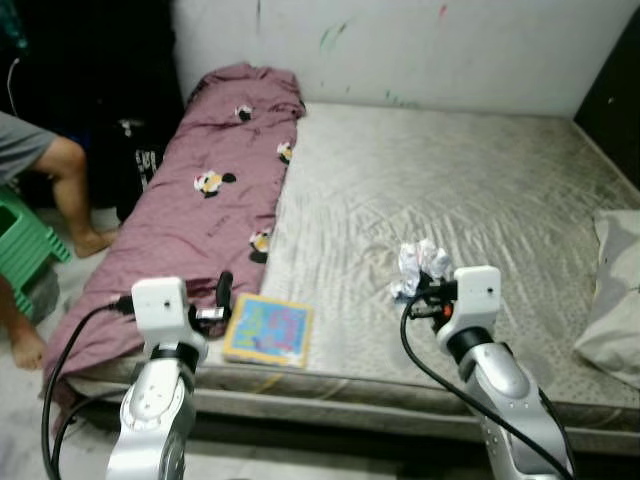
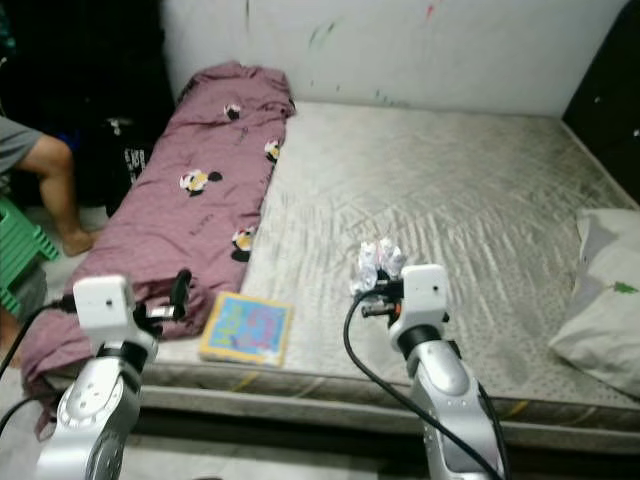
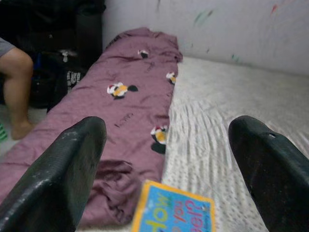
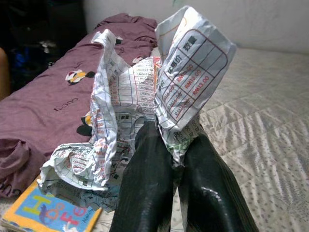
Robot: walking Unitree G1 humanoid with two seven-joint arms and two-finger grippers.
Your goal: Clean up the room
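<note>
Crumpled paper (image 4: 145, 96): a wad of printed sheets, pinched at its lower end between the two black fingers of the right gripper (image 1: 428, 291), fanning out past the fingertips; from where I stand it looks lifted well clear of the mattress.

Right gripper: clamped tight on the paper, held out over the near part of the bed (image 1: 480, 190), toward the middle of its front edge.

Left gripper (image 1: 224, 296): fingers spread wide, nothing between them, hovering over the near corner where the purple blanket (image 1: 200, 220) meets the bare mattress.

Picture book (image 1: 268, 330): flat on the mattress by the front edge, just ahead of and to the right of the left gripper, its long side running roughly along the bed edge; touching or just beside the blanket's hem.

Which arm is nearer: the left, clearly; the book sits almost under its fingers, while the right is well apart from it and already full.

Likely next: I'd guess the paper wants carrying off to a bin, none of which I can see.

Pillow (image 1: 615, 300): at the far right edge of the bed, well apart from both arms.

Person (image 1: 45, 190): seated off the left side of the bed, bare legs by a green stool (image 1: 25, 240).
</note>
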